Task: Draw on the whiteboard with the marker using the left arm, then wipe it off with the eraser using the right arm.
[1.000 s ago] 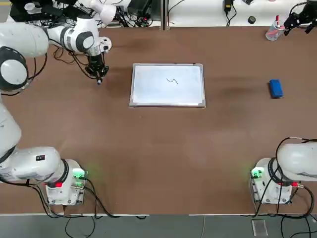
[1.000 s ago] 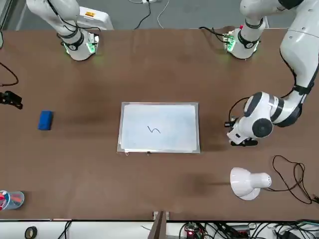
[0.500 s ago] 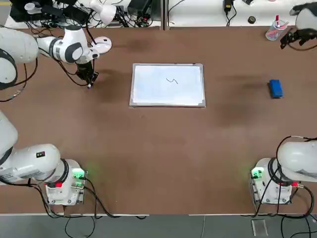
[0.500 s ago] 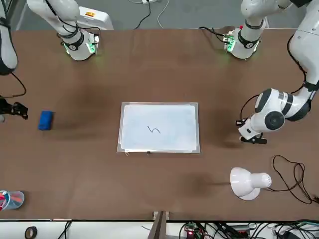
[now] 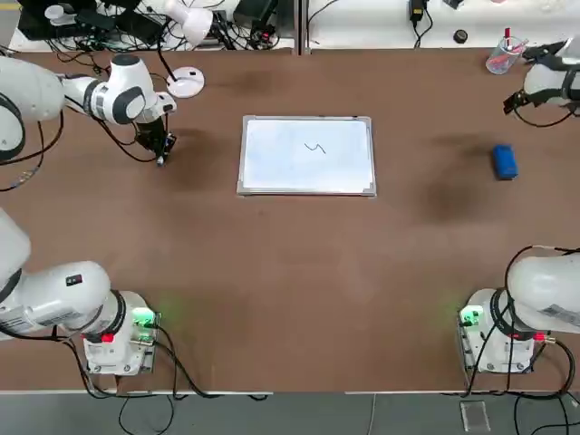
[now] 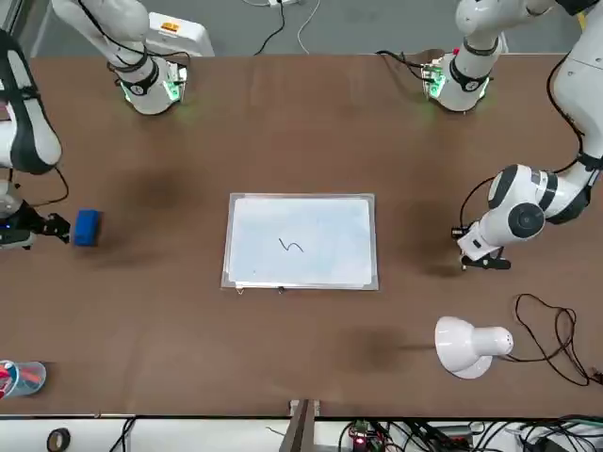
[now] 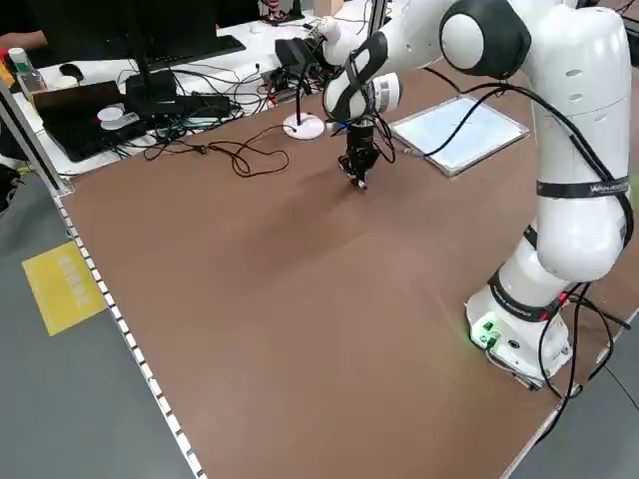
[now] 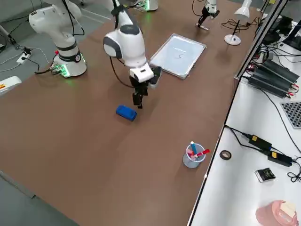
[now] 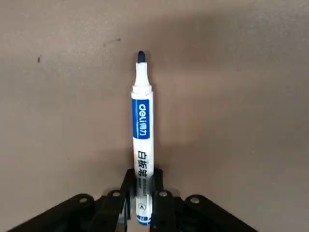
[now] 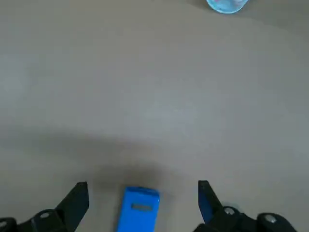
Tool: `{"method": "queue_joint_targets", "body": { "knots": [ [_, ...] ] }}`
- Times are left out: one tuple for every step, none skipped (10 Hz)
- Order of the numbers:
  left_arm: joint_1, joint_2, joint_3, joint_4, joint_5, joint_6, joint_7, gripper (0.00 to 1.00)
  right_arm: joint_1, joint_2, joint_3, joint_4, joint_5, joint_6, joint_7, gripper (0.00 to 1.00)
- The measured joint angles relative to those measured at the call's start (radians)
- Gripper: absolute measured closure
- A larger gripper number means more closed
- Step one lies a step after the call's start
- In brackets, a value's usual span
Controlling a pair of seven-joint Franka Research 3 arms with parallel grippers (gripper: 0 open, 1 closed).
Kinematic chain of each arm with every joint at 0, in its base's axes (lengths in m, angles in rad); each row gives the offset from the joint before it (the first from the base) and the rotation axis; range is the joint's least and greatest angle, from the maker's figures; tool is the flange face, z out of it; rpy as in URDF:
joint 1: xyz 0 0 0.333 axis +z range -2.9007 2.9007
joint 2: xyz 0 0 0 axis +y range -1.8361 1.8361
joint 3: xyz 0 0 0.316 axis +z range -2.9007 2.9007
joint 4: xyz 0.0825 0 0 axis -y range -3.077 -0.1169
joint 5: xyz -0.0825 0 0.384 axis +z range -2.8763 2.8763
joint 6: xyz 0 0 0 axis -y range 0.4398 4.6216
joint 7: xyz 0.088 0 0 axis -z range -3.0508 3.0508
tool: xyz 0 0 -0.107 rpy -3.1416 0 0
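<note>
One blue eraser lies below the right open tool.

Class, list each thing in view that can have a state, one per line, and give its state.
Whiteboard: flat on the table, marked with a short wavy line
Marker: uncapped, held clear of the whiteboard
Eraser: lying on the table, not gripped
Left gripper: jaws shut on the marker
Right gripper: jaws open, near the eraser
Cup: upright, holding pens
</note>
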Motion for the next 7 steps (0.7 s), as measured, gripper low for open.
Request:
{"method": "queue_joint_targets", "body": {
  "knots": [
    [0.0,0.0,0.0,-0.001,0.0,0.0,-0.001,0.82,-0.002,0.012,-0.004,-0.025,0.0,0.049,-0.003,0.0],
    [0.0,-0.001,0.0,-0.002,0.0,0.0,-0.002,0.82,-0.004,0.02,-0.006,-0.053,0.0,0.091,-0.004,0.0],
    [0.0,-0.002,0.0,-0.002,0.0,0.0,-0.003,0.8,-0.005,0.023,-0.007,-0.085,0.0,0.125,-0.004,0.0],
    [0.0,-0.002,0.0,-0.003,0.0,0.0,-0.003,0.73,-0.007,0.024,-0.007,-0.117,0.0,0.15,-0.004,0.0],
    [0.0,-0.002,0.0,-0.003,0.0,0.0,-0.003,0.67,-0.008,0.025,-0.007,-0.149,0.0,0.177,-0.004,0.0],
    [0.0,-0.003,0.0,-0.003,0.0,0.0,-0.004,0.53,-0.012,0.025,-0.007,-0.182,0.0,0.211,-0.004,0.0],
    [0.0,-0.004,0.0,-0.002,0.0,0.0,-0.004,0.44,-0.018,0.025,-0.007,-0.21,0.0,0.234,-0.005,0.0]
  ]
}}
